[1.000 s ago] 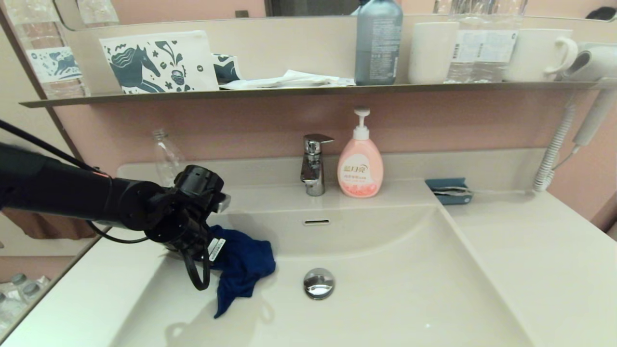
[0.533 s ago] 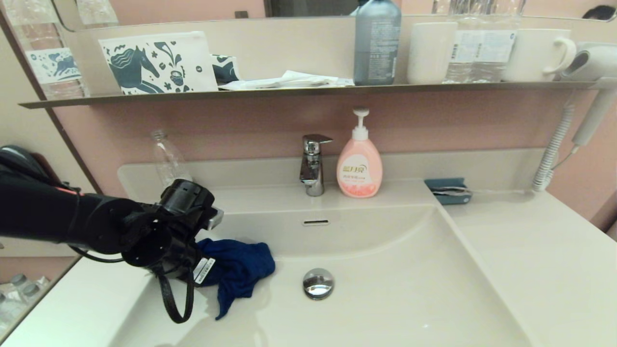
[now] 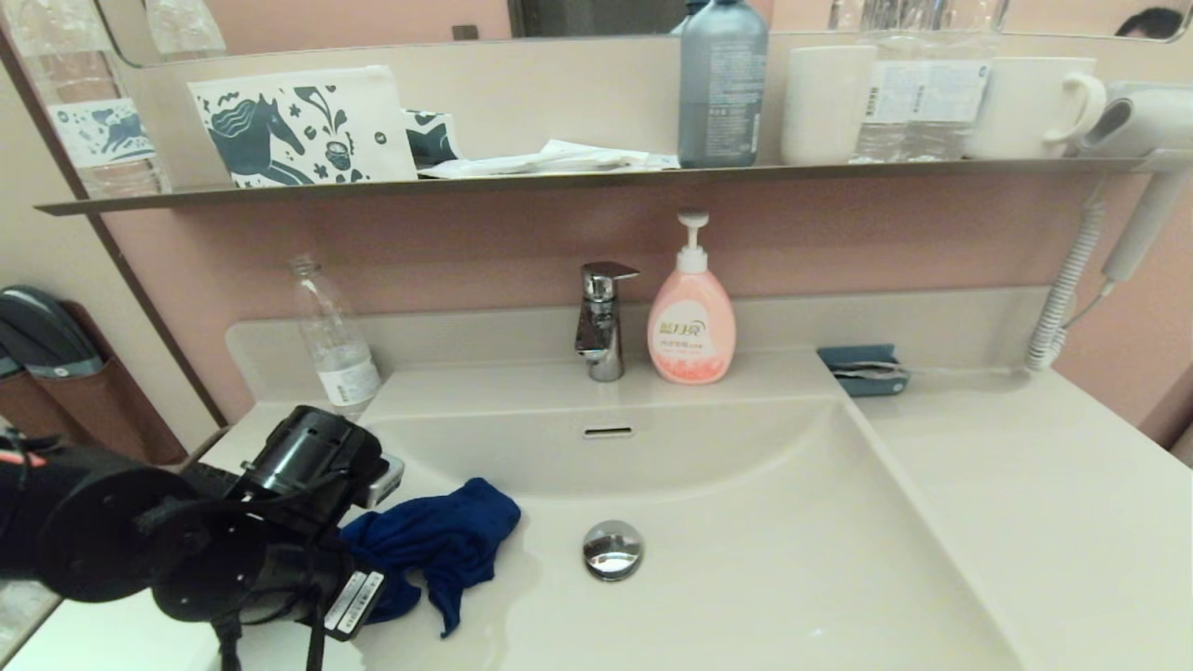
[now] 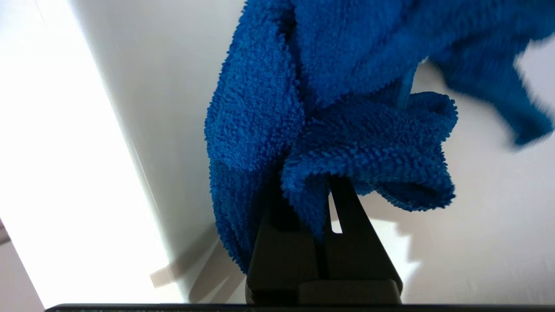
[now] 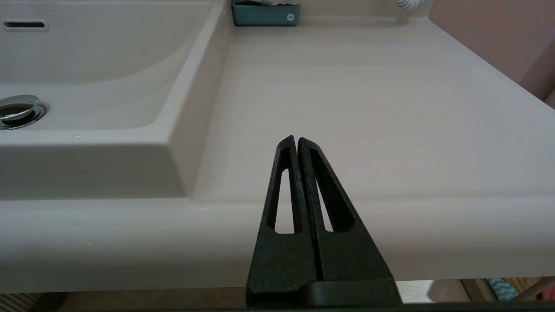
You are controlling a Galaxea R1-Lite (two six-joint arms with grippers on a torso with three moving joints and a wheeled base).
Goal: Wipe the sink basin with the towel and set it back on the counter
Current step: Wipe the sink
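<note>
The royal-blue towel [image 3: 438,545] lies bunched on the left slope of the cream-white sink basin [image 3: 764,559], left of the chrome drain plug [image 3: 612,548]. My left gripper [image 4: 326,187] is shut on a fold of the towel [image 4: 347,86], and its tips are buried in the cloth. In the head view the left arm [image 3: 186,550] reaches in from the lower left, over the basin's left rim. My right gripper [image 5: 297,139] is shut and empty, parked at the front edge of the counter [image 5: 368,95] to the right of the basin. It is out of the head view.
A faucet [image 3: 601,321] and a pink soap pump bottle [image 3: 692,321] stand behind the basin. A clear plastic bottle [image 3: 334,345] stands at the back left. A teal holder [image 3: 862,370] sits at the back right. A dark shelf [image 3: 596,177] with cups and bottles hangs above.
My left arm has drawn back towards the near left, dragging the towel down and left along the basin's slope. The clear bottle behind it is uncovered.
</note>
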